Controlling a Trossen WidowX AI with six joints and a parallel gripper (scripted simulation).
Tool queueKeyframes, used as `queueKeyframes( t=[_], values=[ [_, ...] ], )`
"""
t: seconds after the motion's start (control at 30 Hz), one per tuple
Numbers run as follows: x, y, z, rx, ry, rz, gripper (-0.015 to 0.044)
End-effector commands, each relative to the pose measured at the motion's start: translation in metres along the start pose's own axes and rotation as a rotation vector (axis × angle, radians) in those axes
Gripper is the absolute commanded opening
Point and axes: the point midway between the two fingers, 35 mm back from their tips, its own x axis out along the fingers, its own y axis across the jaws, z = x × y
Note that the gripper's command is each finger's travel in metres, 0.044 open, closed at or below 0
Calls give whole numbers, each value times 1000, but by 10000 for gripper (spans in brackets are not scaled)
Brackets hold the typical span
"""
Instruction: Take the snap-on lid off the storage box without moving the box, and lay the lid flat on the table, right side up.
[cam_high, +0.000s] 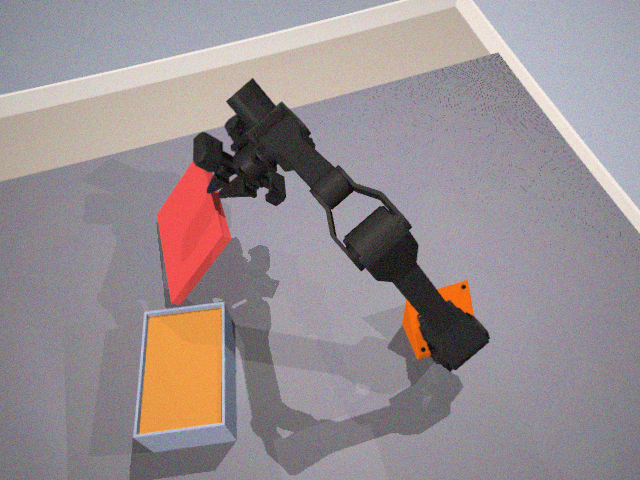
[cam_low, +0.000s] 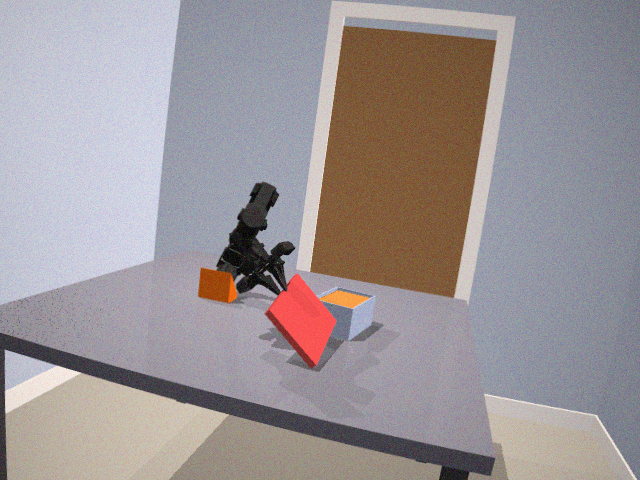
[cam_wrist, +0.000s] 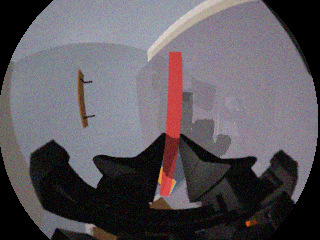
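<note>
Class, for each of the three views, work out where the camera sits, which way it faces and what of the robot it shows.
Top: high above the table, looking steeply down; nearly the whole arm shows.
Exterior: off beyond the table's edge, facing across it towards the door; the arm shows small.
Wrist: on the arm by the claw, looking out past its fingers along the red lid.
Top and exterior share the open box.
</note>
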Motion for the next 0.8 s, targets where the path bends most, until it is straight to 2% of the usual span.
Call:
queueKeyframes(
  t=[0.0,0.77],
  values=[
    [3,-3,-1,6,6,3,0],
    [15,-18,-1,6,7,4,0]
  ],
)
